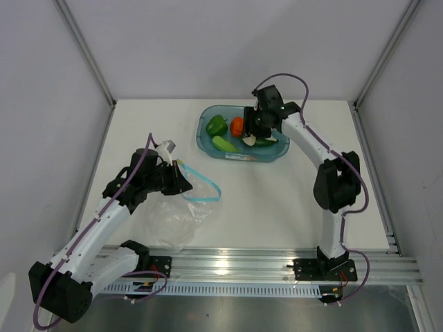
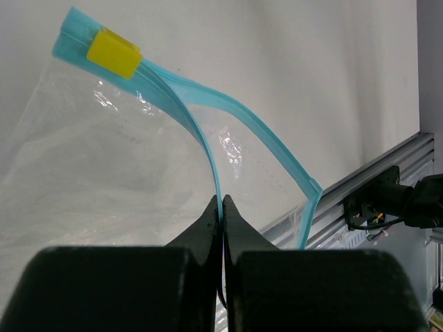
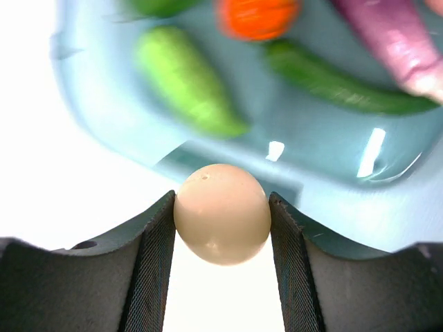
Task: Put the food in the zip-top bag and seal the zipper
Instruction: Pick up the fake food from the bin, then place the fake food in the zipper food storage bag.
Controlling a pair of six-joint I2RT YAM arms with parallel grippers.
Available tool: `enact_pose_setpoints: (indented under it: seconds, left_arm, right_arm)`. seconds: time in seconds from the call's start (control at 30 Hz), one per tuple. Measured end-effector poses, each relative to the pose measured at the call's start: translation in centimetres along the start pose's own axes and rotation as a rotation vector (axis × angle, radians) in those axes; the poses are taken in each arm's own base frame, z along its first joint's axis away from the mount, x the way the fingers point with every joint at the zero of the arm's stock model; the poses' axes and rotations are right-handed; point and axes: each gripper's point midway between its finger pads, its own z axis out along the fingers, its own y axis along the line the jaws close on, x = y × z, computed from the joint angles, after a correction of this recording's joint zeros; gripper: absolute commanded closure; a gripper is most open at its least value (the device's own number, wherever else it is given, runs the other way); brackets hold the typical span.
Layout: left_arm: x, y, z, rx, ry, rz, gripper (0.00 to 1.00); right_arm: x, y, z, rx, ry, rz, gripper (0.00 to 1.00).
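The clear zip-top bag lies crumpled on the table at the front left, its mouth lifted. My left gripper is shut on one side of the teal zipper; the other side of the strip bows away, so the mouth is open. A yellow slider sits at the strip's far end. My right gripper is over the teal tub, shut on the beige egg. The green pepper, orange round one, light green long one, dark green one and eggplant lie in the tub.
A metal rail runs along the table's near edge and shows behind the bag in the left wrist view. Frame posts and white walls enclose the table on the left, right and back.
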Motion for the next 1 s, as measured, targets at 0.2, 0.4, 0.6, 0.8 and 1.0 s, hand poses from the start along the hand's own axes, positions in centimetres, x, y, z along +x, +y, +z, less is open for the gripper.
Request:
enact_pose_setpoints:
  seconds: [0.2,0.4,0.6,0.8,1.0]
  left_arm:
    - [0.0,-0.1,0.0,0.007,0.002,-0.001,0.99]
    - [0.2,-0.7,-0.3,0.034,0.006,-0.014,0.99]
    - [0.2,-1.3,-1.0,0.059,-0.011,-0.013,0.99]
    - [0.2,-1.7,-1.6,0.074,-0.028,-0.007,0.99]
    - [0.1,-1.8,-1.8,0.079,-0.034,-0.010,0.99]
  right_arm:
    - [3.2,9.8,-9.1,-0.217,-0.086,-0.156,0.80]
    - [11.2,17.8,-11.4,-0.418,0.017,-0.313,0.78]
    - [15.0,19.4,-11.2,-0.454,0.097,-0.350,0.49]
    - [16.3,19.9,-11.2,-0.466,0.118,-0.359,0.14]
    - [16.2,19.9,-11.0,-0.464,0.116,-0.360,0.03]
